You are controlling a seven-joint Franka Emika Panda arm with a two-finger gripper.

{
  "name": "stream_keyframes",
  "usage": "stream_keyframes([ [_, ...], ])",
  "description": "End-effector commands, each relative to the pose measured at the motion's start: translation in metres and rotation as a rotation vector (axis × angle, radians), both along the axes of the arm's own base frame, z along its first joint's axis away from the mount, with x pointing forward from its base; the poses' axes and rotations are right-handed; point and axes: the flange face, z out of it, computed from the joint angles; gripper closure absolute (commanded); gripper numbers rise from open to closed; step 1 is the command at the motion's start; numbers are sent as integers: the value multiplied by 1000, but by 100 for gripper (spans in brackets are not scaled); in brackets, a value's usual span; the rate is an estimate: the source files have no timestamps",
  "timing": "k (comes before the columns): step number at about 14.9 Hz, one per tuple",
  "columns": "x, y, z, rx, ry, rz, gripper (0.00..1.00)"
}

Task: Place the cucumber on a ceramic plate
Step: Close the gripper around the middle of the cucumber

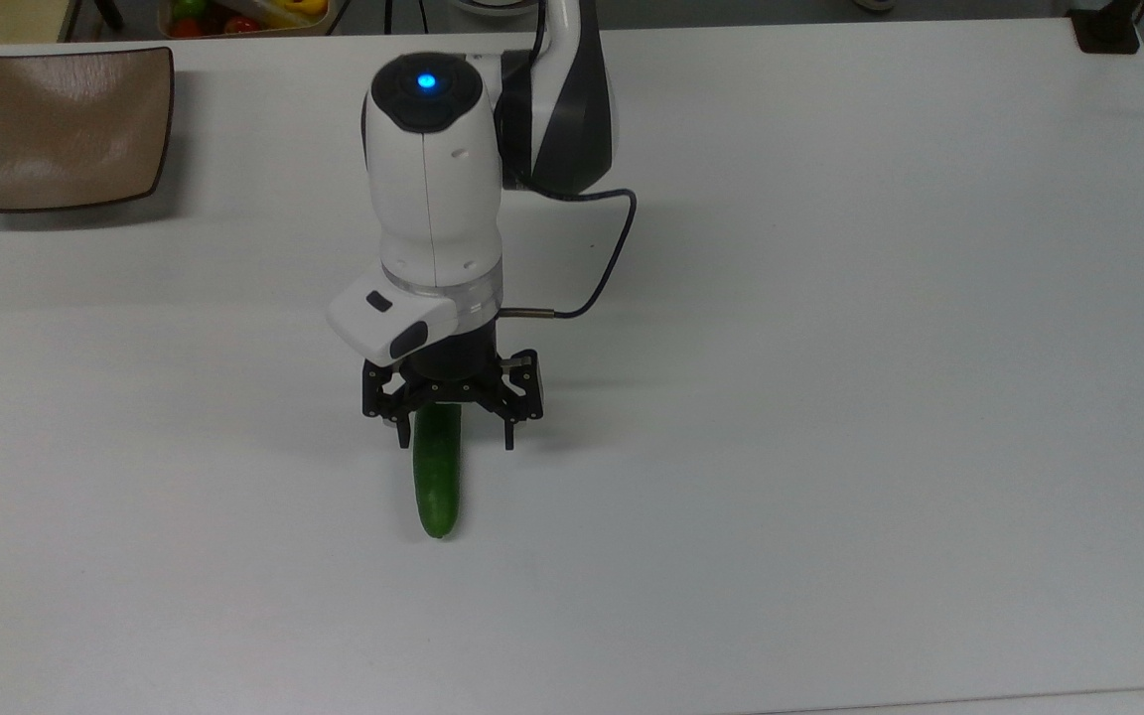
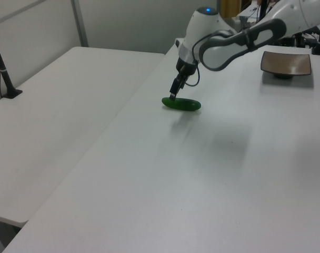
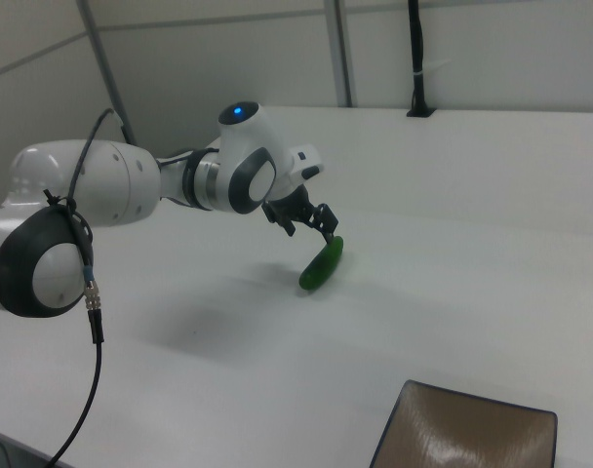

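The dark green cucumber [image 1: 438,482] lies on the white table, lengthwise toward the top view's bottom. It also shows as the cucumber [image 2: 182,104] in the left view and the cucumber [image 3: 321,265] in the right view. My gripper [image 1: 455,442] is open and low, its fingers on either side of the cucumber's upper end, which the gripper body covers. The gripper [image 2: 173,96] hangs at the cucumber's left end in the left view, and the gripper [image 3: 321,232] stands just over it in the right view. The brown square ceramic plate [image 1: 66,129] sits empty at the top view's top left, far from the gripper.
A black clamp [image 1: 1108,30] stands at the table's top right corner in the top view. A bin of colourful items [image 1: 244,12] lies beyond the far edge. A second white table [image 2: 55,105] adjoins on the left view's left.
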Motion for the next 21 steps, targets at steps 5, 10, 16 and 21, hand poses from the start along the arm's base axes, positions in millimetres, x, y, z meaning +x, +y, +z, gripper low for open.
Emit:
stream_keyframes([
  [5,3,5,-36,-52,-2,16,0],
  [10,0,4,-44,-60,8,21,7],
  [16,-1,3,-51,-61,17,20,45],
  [21,-2,1,-47,-57,16,15,86],
])
